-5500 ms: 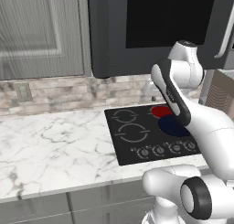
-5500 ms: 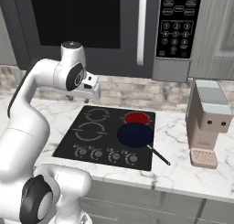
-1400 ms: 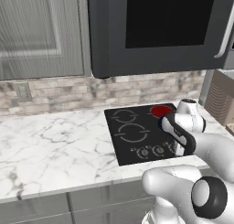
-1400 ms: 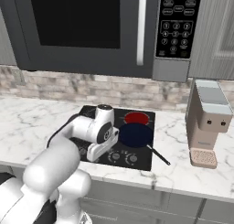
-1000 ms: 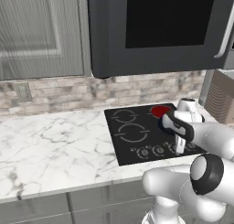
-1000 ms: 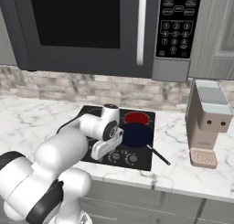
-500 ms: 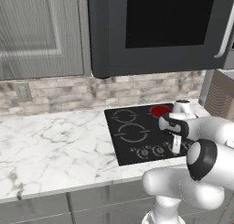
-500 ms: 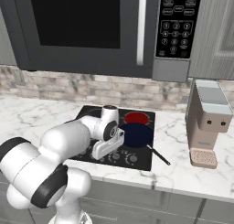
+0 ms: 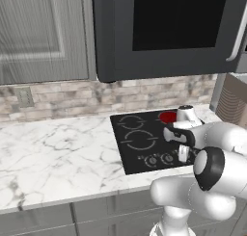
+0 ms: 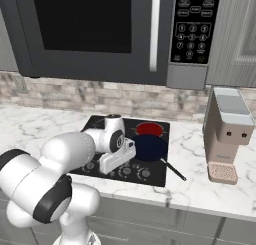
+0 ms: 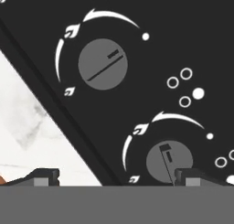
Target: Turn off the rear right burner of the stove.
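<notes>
Over the stove [image 9: 144,141], front edge: your gripper [image 11: 114,176], jaws wide, hangs near a knob [image 11: 169,161]; rear right burner [image 10: 149,129] glows red.

The white arm bends forward and down over the stove [image 9: 140,143]. Its big round elbow sits low, in front of the stove's front edge. The forearm lies low above the stove's front right part. The wrist tips down, so the hand points at the row of knobs at the front of the stove.

The gripper [image 11: 116,176] hangs close over the stove top. Its two dark fingertips [image 11: 45,175] are spread wide apart. One tip is over the white countertop. The other tip [image 11: 192,175] is right beside a knob. Nothing is between them.
</notes>
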